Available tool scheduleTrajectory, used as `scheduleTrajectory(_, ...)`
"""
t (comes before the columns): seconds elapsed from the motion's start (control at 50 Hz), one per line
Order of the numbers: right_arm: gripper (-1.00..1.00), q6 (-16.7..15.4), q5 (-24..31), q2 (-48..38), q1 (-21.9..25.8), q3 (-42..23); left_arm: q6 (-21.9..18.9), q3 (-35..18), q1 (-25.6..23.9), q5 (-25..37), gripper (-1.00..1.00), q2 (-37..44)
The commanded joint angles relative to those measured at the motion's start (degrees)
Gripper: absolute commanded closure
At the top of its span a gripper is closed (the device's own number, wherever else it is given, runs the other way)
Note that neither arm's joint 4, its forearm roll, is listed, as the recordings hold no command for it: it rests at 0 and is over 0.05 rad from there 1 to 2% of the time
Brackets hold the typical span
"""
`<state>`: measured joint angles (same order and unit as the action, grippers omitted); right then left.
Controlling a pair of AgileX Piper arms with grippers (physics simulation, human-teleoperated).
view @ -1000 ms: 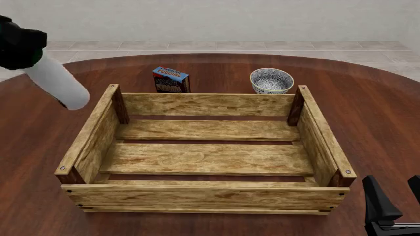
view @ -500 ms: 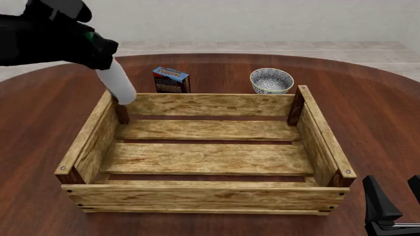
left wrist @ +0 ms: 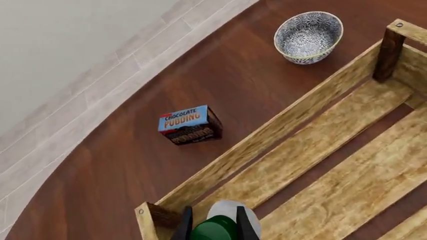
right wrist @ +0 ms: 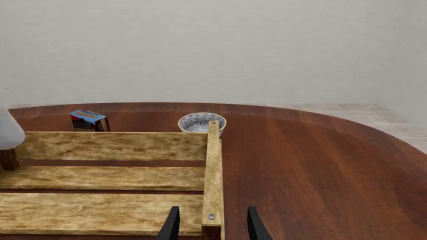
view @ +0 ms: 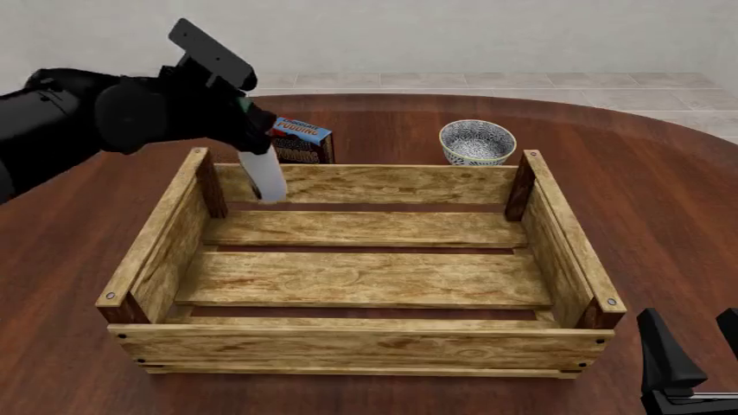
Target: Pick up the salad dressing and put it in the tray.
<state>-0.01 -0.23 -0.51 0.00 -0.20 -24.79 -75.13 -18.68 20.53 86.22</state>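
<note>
The salad dressing (view: 263, 176), a slim pale bottle, hangs rounded end down from my left gripper (view: 245, 128), which is shut on its green-capped top. It hangs just inside the far left corner of the tray (view: 369, 339), the big light-wood slatted crate, above its floor. In the left wrist view the bottle (left wrist: 225, 210) sits between the fingers of the left gripper (left wrist: 215, 228), above the tray's corner (left wrist: 280, 131). It also shows at the edge of the right wrist view (right wrist: 8, 131). My right gripper (view: 696, 344) is open and empty near the tray's near right corner (right wrist: 212, 200).
A blue-and-red chocolate pudding box (view: 302, 141) and a white patterned bowl (view: 476, 142) stand just behind the tray's far wall. Both also show in the left wrist view, the box (left wrist: 190, 125) and the bowl (left wrist: 308, 36). The round wooden table (view: 645, 207) extends around the tray.
My left arm has carried the bottle rightward from outside the tray's left side to over its far left corner, and the bottle has swung closer to upright. The right arm has not moved.
</note>
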Motion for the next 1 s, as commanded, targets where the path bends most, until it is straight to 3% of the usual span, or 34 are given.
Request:
scheduleTrajectory(0.02,-1.00,-0.01,0.00,-0.02,-0.01,0.00,-1.66,0.32,-2.28,-4.17,1.00,5.19)
scheduleTrajectory(0.56,-1.00,0.01,0.00,-0.01,0.00,0.00,-1.80,1.01,-5.98,-7.86,1.00,10.74)
scheduleTrajectory(0.8,-1.00,-0.01,0.00,0.00,0.00,0.00,1.28,1.64,-9.48,-10.14,1.00,13.88)
scheduleTrajectory(1.0,-1.00,-0.01,0.00,-0.02,0.01,0.00,1.37,2.89,-10.43,-12.40,1.00,15.86)
